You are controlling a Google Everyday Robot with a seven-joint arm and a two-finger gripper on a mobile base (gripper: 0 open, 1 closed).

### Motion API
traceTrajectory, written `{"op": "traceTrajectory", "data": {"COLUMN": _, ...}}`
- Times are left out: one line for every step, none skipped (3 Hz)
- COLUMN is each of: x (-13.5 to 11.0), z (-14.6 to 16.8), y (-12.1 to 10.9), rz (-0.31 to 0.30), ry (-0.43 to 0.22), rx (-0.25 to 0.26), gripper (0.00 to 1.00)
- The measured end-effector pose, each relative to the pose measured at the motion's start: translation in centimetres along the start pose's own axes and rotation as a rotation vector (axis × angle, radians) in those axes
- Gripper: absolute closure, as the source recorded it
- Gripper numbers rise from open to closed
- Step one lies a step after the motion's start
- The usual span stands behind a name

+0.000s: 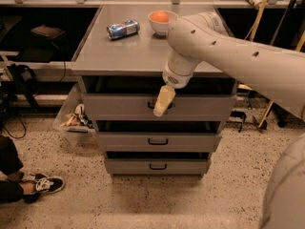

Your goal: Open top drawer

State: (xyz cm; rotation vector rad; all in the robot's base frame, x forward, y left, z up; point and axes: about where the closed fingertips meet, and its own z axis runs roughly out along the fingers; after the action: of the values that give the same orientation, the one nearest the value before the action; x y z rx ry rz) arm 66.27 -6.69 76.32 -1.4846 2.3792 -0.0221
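Observation:
The top drawer [119,107] is the widest grey drawer, just under the cabinet top, with a flat grey front. It stands pulled out a little, with a dark gap above its front. Its small black bar handle [153,106] shows partly behind my gripper. My gripper [161,109], with cream-coloured fingers, hangs from the white arm [228,56] and sits right at the handle at the drawer's centre.
Two shorter grey drawers [157,141] [156,166] lie below. On the cabinet top [119,51] lie a blue can [123,29] and a white bowl with an orange fruit [161,20]. A bin of clutter [72,120] stands at the left. A person's shoe [40,184] is on the floor.

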Motion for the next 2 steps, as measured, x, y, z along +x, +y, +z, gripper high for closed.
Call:
{"op": "traceTrajectory", "data": {"x": 0.01, "z": 0.00, "y": 0.00, "rz": 0.000, "ry": 0.000, "rx": 0.000, "gripper": 0.00}}
{"op": "traceTrajectory", "data": {"x": 0.41, "z": 0.58, "y": -0.36, "rz": 0.008, "ry": -0.015, "rx": 0.081, "gripper": 0.00}}
